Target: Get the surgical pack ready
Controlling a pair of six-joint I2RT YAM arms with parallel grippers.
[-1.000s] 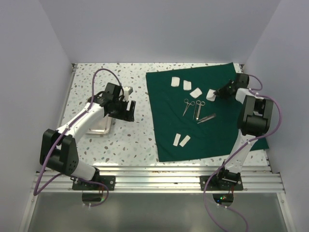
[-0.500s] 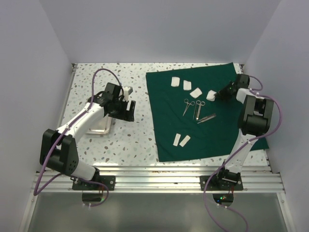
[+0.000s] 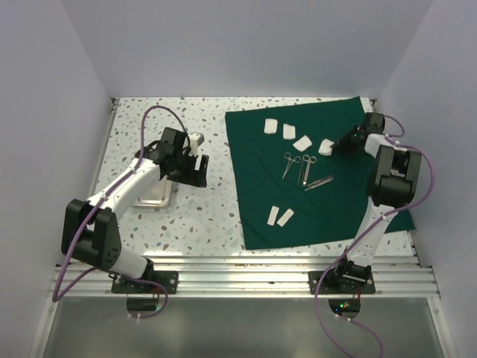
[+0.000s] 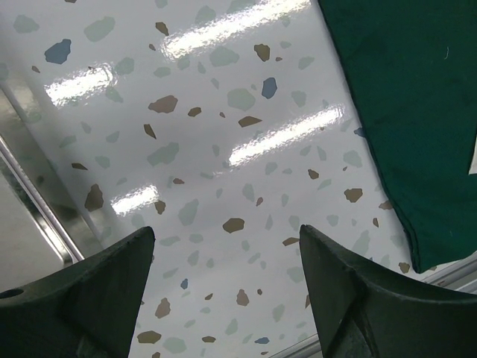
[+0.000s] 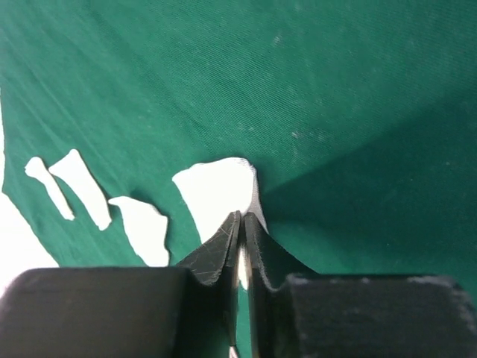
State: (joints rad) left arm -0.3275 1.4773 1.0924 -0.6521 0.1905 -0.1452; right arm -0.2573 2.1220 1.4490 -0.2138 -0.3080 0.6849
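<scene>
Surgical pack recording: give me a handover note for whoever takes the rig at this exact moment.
Left pincer: open, empty, over bare table between the steel tray and the green drape.
Right pincer: shut on the edge of the rightmost gauze piece, low over the drape.
Done: drape spread flat; five other gauze pieces, two scissor-like instruments and tweezers lie on it.
Left: tray is off the drape, partly hidden by the left arm; nothing visibly loaded or wrapped.
</scene>
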